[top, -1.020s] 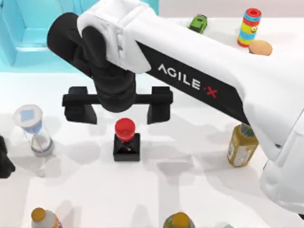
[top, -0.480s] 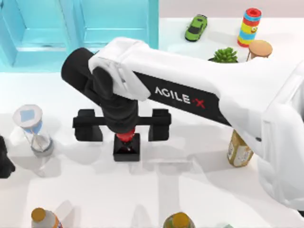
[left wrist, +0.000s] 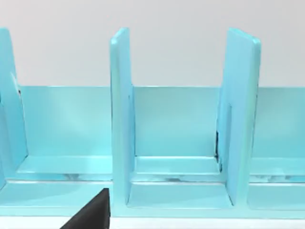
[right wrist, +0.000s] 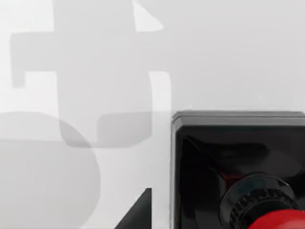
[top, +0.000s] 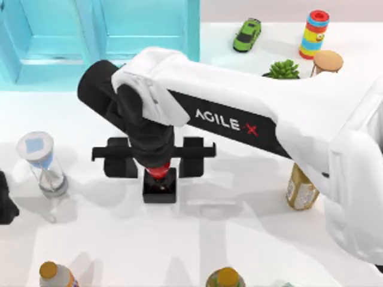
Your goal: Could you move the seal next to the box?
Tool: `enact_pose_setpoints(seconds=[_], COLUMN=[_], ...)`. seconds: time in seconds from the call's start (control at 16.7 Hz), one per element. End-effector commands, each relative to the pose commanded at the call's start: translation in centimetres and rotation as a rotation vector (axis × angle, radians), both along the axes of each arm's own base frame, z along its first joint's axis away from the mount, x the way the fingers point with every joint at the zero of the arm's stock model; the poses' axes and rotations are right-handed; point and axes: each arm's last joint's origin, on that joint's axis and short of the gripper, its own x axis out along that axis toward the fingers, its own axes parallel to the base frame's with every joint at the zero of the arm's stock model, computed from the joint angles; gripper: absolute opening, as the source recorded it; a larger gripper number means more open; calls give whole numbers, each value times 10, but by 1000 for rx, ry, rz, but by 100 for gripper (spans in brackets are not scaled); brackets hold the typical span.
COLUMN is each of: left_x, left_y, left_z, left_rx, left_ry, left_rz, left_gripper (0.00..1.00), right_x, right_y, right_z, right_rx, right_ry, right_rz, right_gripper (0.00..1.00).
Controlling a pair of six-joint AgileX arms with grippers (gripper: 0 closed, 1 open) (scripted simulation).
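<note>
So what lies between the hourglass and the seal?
Top view: only bare, shadowed table from hourglass to seal; the right gripper hangs over the seal, jaws open astride it. The left gripper is parked at the table's left edge.

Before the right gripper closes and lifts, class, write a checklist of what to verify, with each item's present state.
1. Right gripper over the seal: ok.
2. Fingers apart, one on each side of the red knob: ok.
3. Fingers low enough to grasp: cannot tell.
4. Seal upright on the table: ok.
5. Open path to the box: ok.
6. Left gripper parked at the table's left edge: ok.
</note>
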Motion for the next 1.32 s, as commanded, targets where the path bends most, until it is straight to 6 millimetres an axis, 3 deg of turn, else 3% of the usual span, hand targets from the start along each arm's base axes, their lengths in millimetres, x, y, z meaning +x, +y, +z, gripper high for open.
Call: enact_pose_setpoints(seconds=[0.42, 1.02, 1.32], left_x=[0, 0, 0], left_y=[0, 0, 0], left_z=[0, 0, 0], left_rx=[0, 0, 0], left_ry=[0, 0, 0], left_rz=[0, 0, 0], left_gripper=[100, 100, 100], right_x=[0, -1, 1], right_y=[0, 1, 1], right_z=[0, 1, 34], right_rx=[0, 1, 2], right_ry=[0, -1, -9], right_rz=[0, 1, -4], right_gripper=[2, 0, 0])
